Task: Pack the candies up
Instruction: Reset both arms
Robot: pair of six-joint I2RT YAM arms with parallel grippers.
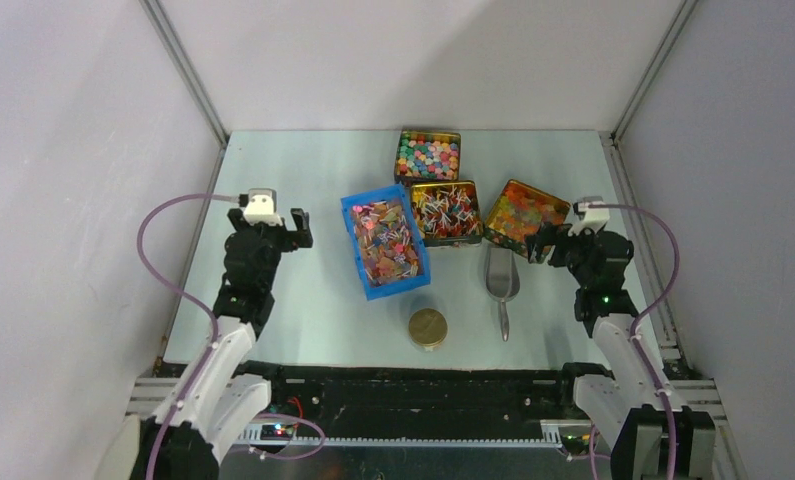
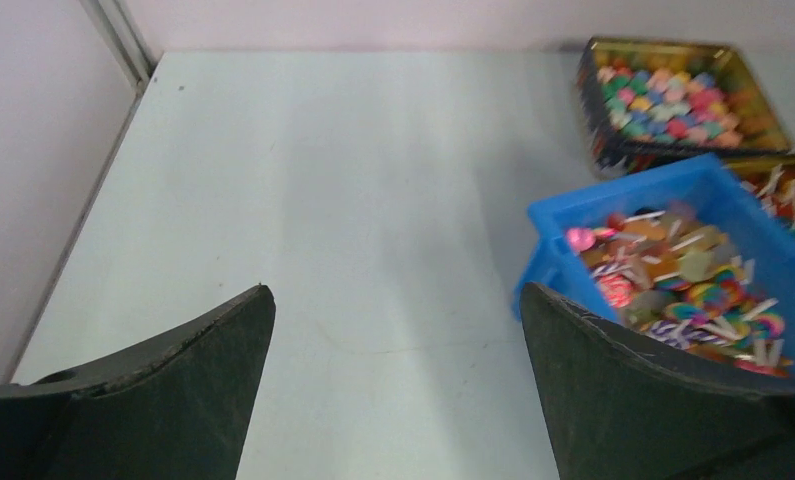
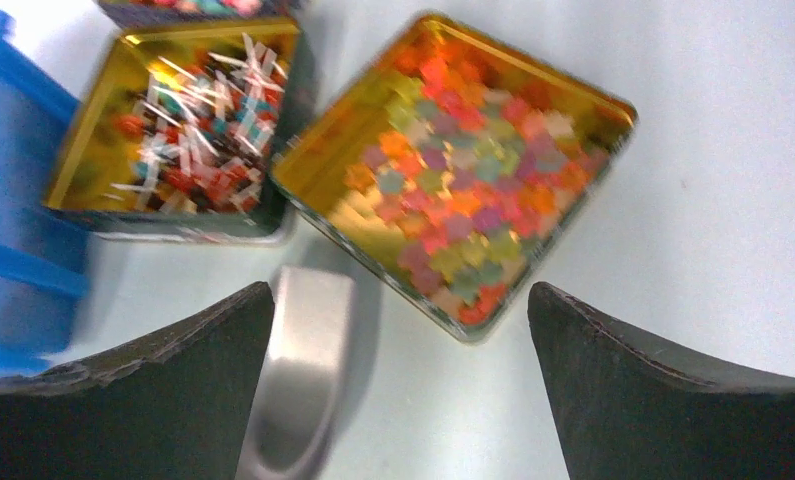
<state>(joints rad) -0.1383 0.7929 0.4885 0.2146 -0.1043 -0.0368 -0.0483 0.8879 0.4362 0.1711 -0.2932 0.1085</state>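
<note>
Candies [image 1: 384, 243] and lollipops in orange, pink, purple and white, with thin white sticks sticking up, fill a blue plastic bin [image 1: 357, 262] with straight walls. It sits tilted on the pale, smooth surface [image 1: 303, 320].

Just beside its far right corner stands a square gold tin [image 1: 446, 212] of mostly red lollipops on white sticks. Behind that is a second tin [image 1: 428, 155] of round pastel pieces. To the right is a third tin [image 1: 525, 214], shiny inside, with small glossy orange, pink and green pieces.

A scoop [image 1: 501, 280] of dull silver metal lies in front of the tins, handle toward the near edge. A round gold lid [image 1: 427, 327] lies nearer the arms.

The left fingers [image 2: 203, 380], dark and wedge-shaped with worn edges, are spread wide with only bare surface between them. The bin of candies is to their right, near but not touching.

The right fingers [image 3: 653, 390] are likewise spread and hold nothing. They hover over the scoop's bowl and the third tin's near corner, with the candies well off to their left.
</note>
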